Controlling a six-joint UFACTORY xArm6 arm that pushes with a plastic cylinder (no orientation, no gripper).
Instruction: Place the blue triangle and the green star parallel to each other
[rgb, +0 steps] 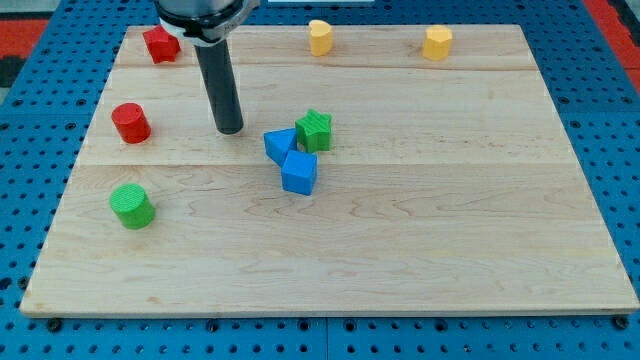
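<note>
Desk (420, 250): pale wooden board, my tip (230, 130) resting on it. To the view's right of my tip: blue triangle (280, 145), green star (314, 130) and blue cube (299, 172), clustered and touching; farther, toward the view's top right, two yellow blocks (320, 37) (437, 42). To the view's left of my tip: red cylinder (130, 123), a red block (160, 44) of unclear shape toward the top, green cylinder (131, 205) toward the bottom.

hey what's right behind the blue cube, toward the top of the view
Directly behind the blue cube sits the blue triangle, apparently touching it, with the green star beside it, toward the view's right. My tip stands apart at their left. The triangle's lower edge is covered.
</note>
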